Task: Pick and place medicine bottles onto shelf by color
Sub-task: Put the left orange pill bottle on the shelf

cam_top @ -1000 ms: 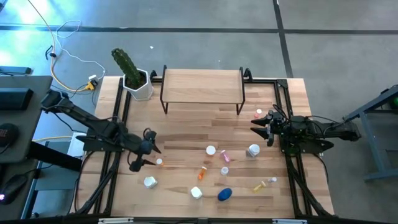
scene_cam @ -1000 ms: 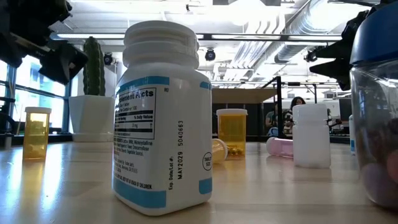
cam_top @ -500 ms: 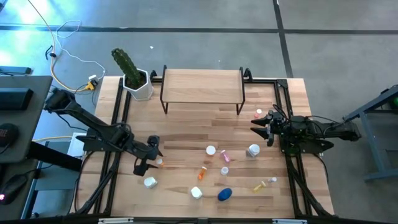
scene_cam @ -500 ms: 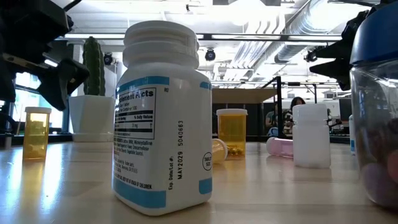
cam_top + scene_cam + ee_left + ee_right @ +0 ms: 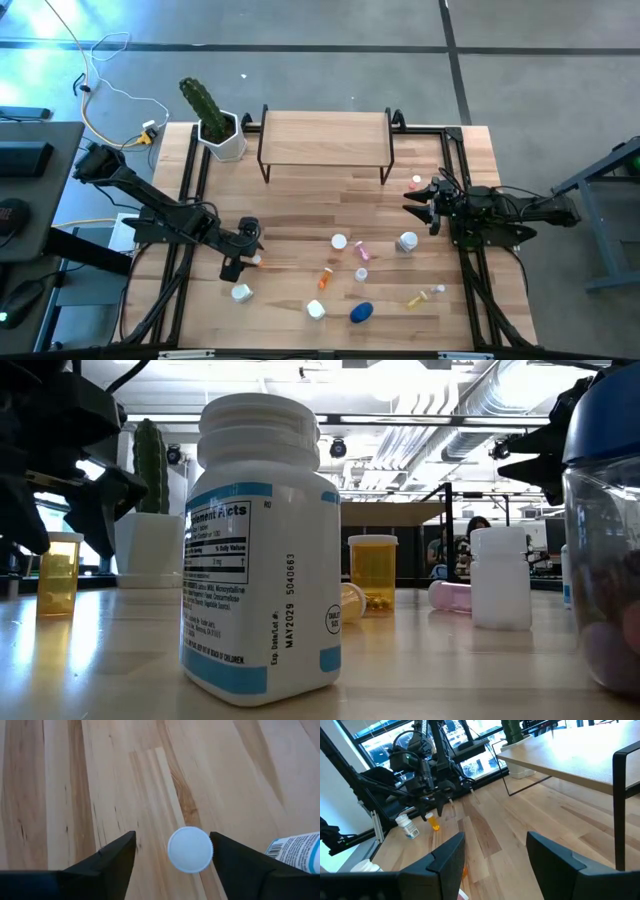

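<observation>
High view: the shelf (image 5: pixel 324 135) stands at the far side of the counter (image 5: pixel 300 205) with nothing on its wooden top, so by my reading the sorting has not yet put a single bottle in place and nearly all the work is left.

All the bottles are on the counter, most of them scattered across its near half. I count about eleven:
- Five look white or white-capped, among them one (image 5: pixel 241 293) near the left corner and a rounder jar (image 5: pixel 406 242) toward the right.
- Two are orange, one (image 5: pixel 325 279) in the middle of the scatter.
- One is pinkish.
- One is yellowish and lies on its side.
- One is a round blue bottle (image 5: pixel 361 313).
- One small bottle (image 5: pixel 416 182) sits apart, near the right arm; its colour is too small to tell.

The left end effector (image 5: pixel 245 252) is down over the second orange bottle (image 5: pixel 256 260). In the left wrist view its two fingers stand either side of that bottle's white cap (image 5: pixel 190 849), with counter showing on both sides. The jaws are parted and hold nothing yet. This looks like the first pick being lined up.

The right end effector (image 5: pixel 496 840) waits at the right edge of the counter. Its fingers are spread and hold nothing.

One cactus in a white pot (image 5: pixel 222 140) stands beside the shelf's left end.
</observation>
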`<state>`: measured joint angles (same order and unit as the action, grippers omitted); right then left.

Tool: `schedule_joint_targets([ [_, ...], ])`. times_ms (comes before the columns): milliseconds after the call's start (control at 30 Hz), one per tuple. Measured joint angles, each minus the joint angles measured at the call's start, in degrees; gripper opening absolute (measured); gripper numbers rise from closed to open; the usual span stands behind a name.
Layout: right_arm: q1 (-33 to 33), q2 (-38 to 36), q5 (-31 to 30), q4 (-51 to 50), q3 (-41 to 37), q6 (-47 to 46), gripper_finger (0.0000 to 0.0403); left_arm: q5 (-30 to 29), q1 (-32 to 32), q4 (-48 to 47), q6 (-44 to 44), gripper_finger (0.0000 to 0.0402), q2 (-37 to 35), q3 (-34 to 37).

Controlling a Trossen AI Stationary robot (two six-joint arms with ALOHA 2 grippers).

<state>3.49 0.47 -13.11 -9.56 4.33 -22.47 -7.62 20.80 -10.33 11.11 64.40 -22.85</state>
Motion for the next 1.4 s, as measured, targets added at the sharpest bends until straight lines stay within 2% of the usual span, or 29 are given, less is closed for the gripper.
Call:
schedule_joint_targets([
  [367, 0.0, 0.0, 0.0, 0.0, 0.0, 0.0, 0.0202, 0.9, 0.0, -0.1, -0.8, 0.0146, 0.0, 0.0],
  [533, 0.0, 0.0, 0.0, 0.0, 0.0, 0.0, 0.0202, 1.0, 0.0, -0.1, -0.8, 0.0119, 0.0, 0.0],
  [733, 0.0, 0.0, 0.0, 0.0, 0.0, 0.0, 0.0202, 1.2, -1.4, -0.1, 0.5, 0.0116, 0.0, 0.0],
  [967, 0.0, 0.0, 0.0, 0.0, 0.0, 0.0, 0.0202, 3.2, -6.2, -1.1, 0.7, 0.0117, 0.0, -1.2],
  [1133, 0.0, 0.0, 0.0, 0.0, 0.0, 0.0, 0.0202, 4.0, -10.1, -4.5, -2.2, 0.0117, 0.0, -5.4],
  [1400, 0.0, 0.0, 0.0, 0.0, 0.0, 0.0, 0.0202, 4.0, -17.4, -16.5, -9.4, 0.0117, 0.0, -16.0],
])
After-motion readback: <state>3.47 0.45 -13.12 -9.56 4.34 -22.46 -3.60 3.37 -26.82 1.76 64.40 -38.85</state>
